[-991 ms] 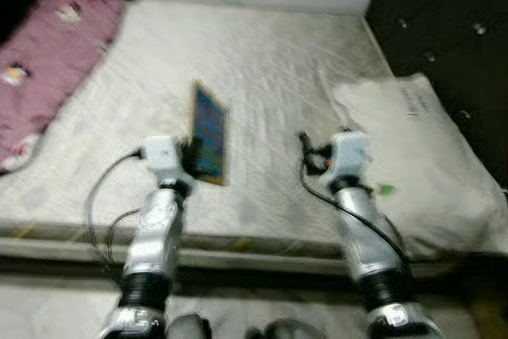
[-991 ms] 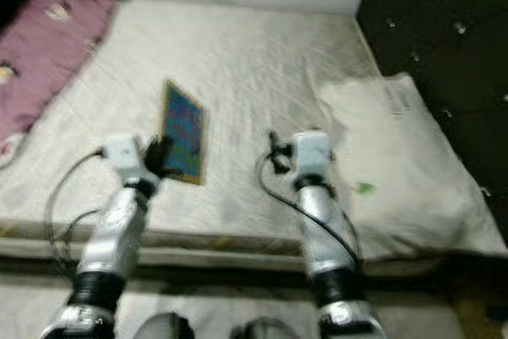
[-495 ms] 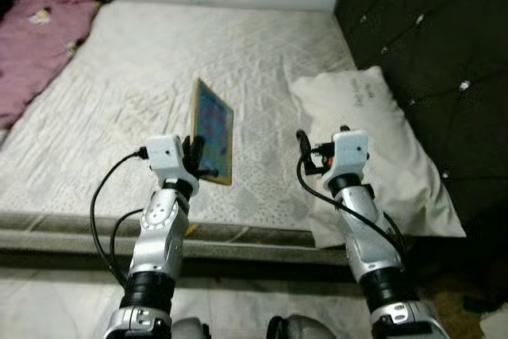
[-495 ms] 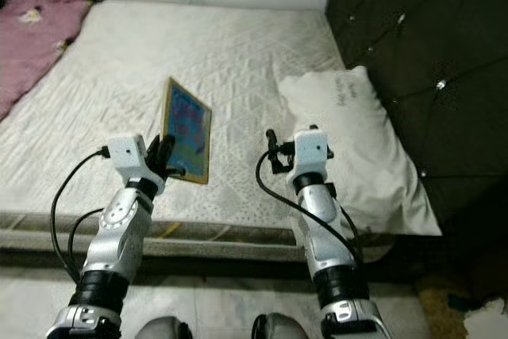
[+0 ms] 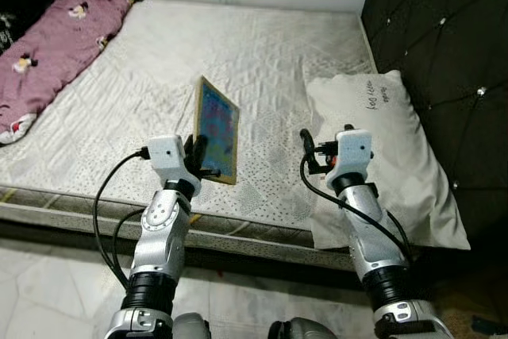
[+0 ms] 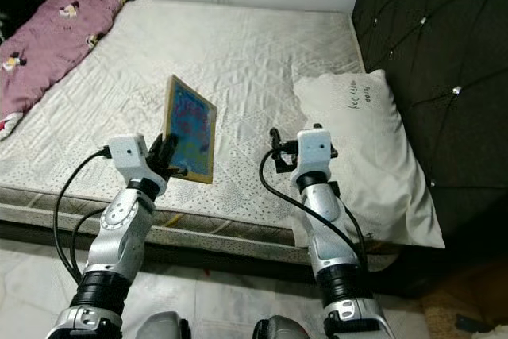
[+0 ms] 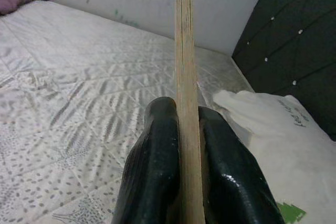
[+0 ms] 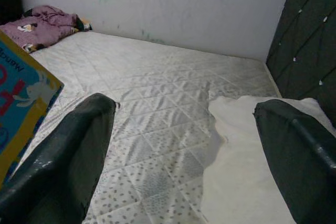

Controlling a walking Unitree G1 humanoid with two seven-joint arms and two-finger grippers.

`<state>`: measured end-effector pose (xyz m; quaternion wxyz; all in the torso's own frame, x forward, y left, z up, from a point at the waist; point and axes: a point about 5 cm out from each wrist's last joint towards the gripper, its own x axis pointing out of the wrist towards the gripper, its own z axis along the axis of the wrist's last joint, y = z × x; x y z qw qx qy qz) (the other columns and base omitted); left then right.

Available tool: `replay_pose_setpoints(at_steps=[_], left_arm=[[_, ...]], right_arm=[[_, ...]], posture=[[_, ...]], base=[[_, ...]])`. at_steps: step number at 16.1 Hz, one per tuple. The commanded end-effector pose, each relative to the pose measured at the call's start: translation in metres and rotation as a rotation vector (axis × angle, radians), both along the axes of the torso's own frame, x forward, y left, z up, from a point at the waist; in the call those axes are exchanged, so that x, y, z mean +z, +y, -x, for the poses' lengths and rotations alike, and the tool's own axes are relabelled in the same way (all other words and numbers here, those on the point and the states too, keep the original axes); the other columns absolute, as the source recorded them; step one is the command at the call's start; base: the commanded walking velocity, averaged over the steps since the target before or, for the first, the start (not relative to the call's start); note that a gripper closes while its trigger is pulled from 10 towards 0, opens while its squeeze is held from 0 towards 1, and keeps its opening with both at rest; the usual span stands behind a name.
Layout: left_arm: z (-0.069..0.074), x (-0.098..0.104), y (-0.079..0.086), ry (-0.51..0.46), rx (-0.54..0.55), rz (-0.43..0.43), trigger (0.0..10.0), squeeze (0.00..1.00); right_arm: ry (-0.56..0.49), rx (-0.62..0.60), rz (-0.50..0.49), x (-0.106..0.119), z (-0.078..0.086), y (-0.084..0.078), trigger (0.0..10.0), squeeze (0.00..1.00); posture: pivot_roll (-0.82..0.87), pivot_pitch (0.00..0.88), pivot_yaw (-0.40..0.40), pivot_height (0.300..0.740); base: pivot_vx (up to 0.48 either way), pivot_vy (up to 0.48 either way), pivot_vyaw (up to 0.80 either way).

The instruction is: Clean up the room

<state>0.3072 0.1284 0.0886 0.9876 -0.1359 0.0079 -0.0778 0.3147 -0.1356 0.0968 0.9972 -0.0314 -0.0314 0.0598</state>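
Left eye view: my left hand (image 5: 200, 156) is clamped on the book (image 5: 217, 130), held upright over the bed (image 5: 270, 45); right hand (image 5: 316, 152) spread, holding nothing. Pink blanket (image 5: 55, 33) not yet tidied.

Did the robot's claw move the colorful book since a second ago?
Yes, a little. The whole picture shifted, so the camera moved too. The book sits the same way against the left claw, upright above the mattress.
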Motion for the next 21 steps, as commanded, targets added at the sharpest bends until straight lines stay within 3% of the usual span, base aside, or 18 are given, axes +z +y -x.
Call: replay_pose_setpoints(at_steps=[1, 10, 17, 21], left_arm=[[-0.0044, 0.0150, 0.0021, -0.068, 0.001, -0.006, 10.0, 0.00], [-0.0043, 0.0140, 0.0012, -0.062, -0.005, -0.005, 10.0, 0.00], [-0.0049, 0.0120, -0.0005, -0.043, 0.005, 0.007, 10.0, 0.00], [-0.0051, 0.0112, 0.0005, -0.034, 0.014, 0.010, 10.0, 0.00]], right_arm=[[-0.013, 0.010, -0.005, 0.0043, -0.0025, 0.0034, 10.0, 0.00], [-0.011, 0.001, -0.008, 0.0040, -0.0029, 0.0016, 10.0, 0.00], [-0.004, -0.005, -0.004, 0.0029, -0.0034, 0.0002, 10.0, 0.00], [-0.001, -0.009, -0.004, 0.0026, -0.0037, -0.0008, 10.0, 0.00]], posture=[[0.00, 0.025, -0.005, 0.740], [-0.01, 0.027, -0.004, 0.740], [-0.01, 0.028, -0.003, 0.740], [-0.01, 0.028, -0.003, 0.740]], base=[[0.259, 0.000, 0.00], [0.266, 0.000, -0.14], [0.000, 0.000, 0.00], [0.000, 0.000, -0.80]])
